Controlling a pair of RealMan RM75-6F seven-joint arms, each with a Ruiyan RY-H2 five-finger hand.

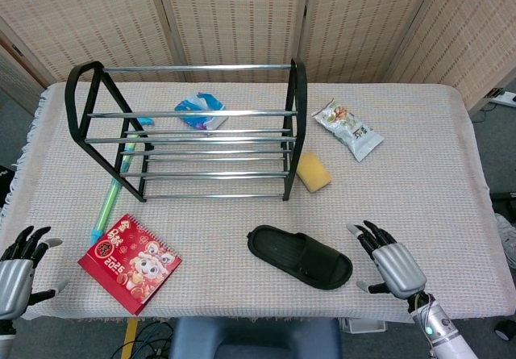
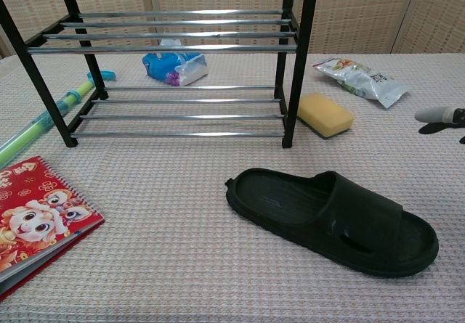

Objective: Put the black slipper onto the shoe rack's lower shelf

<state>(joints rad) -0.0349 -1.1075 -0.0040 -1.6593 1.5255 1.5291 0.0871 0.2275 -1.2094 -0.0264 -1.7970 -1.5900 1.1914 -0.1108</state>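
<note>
The black slipper [image 1: 300,256] lies flat on the tablecloth in front of the shoe rack [image 1: 187,132], toe end toward the right; the chest view shows it close up [image 2: 334,218]. The rack [image 2: 174,54] is black-framed with metal rails, and both shelves hold nothing. My right hand [image 1: 392,267] hovers just right of the slipper's toe, fingers spread, holding nothing; only its fingertips [image 2: 440,115] reach into the chest view at the right edge. My left hand [image 1: 16,272] sits at the table's front left corner, fingers apart and empty.
A yellow sponge [image 1: 313,171] lies right of the rack's front leg. A snack packet [image 1: 347,129] is at the back right. A red calendar booklet [image 1: 130,261] and a green-blue tube [image 1: 110,194] lie at the left. A blue packet [image 1: 200,110] sits behind the rack.
</note>
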